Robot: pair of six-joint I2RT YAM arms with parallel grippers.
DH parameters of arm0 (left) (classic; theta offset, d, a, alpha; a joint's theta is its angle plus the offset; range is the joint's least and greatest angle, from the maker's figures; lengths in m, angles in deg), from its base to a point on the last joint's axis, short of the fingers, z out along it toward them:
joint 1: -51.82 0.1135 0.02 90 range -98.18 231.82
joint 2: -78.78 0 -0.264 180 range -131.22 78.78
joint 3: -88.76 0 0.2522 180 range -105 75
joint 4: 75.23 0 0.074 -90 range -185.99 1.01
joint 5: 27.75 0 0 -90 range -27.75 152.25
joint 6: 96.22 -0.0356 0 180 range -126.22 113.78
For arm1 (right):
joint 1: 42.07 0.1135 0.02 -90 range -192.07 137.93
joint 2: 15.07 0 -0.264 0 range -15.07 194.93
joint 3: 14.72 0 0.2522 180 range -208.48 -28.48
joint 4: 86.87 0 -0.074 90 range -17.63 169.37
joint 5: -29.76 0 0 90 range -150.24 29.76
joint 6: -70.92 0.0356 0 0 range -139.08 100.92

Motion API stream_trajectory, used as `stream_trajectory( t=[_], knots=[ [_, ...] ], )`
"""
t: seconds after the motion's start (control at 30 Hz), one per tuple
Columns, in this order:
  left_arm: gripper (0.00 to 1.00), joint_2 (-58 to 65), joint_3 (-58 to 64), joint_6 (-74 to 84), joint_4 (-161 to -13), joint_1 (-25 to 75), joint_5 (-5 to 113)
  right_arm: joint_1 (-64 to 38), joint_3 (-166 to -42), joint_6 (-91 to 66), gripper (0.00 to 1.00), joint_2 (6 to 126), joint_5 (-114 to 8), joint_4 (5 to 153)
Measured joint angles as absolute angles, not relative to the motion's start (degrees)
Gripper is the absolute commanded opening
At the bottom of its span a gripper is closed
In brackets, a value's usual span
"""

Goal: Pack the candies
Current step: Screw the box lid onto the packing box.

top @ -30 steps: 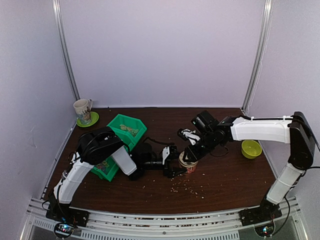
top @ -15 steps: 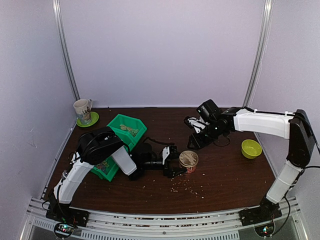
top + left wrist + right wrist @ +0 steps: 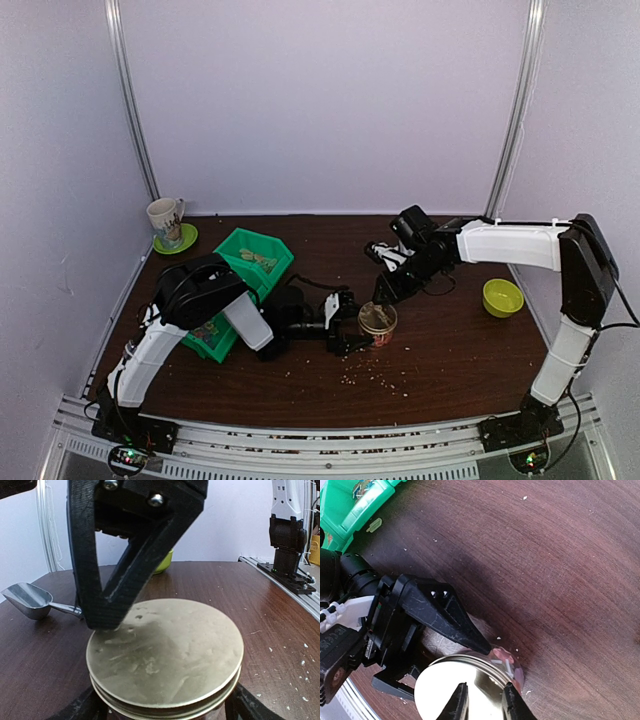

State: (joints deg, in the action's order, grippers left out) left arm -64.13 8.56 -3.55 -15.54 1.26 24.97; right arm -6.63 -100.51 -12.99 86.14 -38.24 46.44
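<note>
The left gripper (image 3: 355, 323) clasps a clear glass jar (image 3: 509, 664) capped by a round, scuffed gold metal lid (image 3: 165, 650). The right gripper (image 3: 485, 700), slim black fingers slightly parted and empty, hovers at the lid. The candies (image 3: 258, 259) — blurred, apparently small mixed-colour pieces — lie in the jar and in the green plastic bin (image 3: 228, 243) on the wood-grain tabletop (image 3: 460, 360).
</note>
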Motion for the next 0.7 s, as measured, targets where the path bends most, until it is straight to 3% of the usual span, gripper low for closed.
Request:
stream_trajectory(
  t=[0.4,0.53,0.7],
  knots=[
    [0.8,-64.1,8.6,-3.6,-15.5,1.3,25.0,-7.1,-99.3,-12.9,0.36,86.1,-37.1,48.8],
    [0.97,-64.1,8.6,-3.7,-15.4,1.3,25.3,-7.7,-98.9,-12.7,0.38,86.0,-37.4,49.7],
    [0.98,-64.1,8.0,-3.7,-16.3,1.4,25.2,-9.0,-97.7,-12.1,0.39,85.8,-38.1,49.7]
  ],
)
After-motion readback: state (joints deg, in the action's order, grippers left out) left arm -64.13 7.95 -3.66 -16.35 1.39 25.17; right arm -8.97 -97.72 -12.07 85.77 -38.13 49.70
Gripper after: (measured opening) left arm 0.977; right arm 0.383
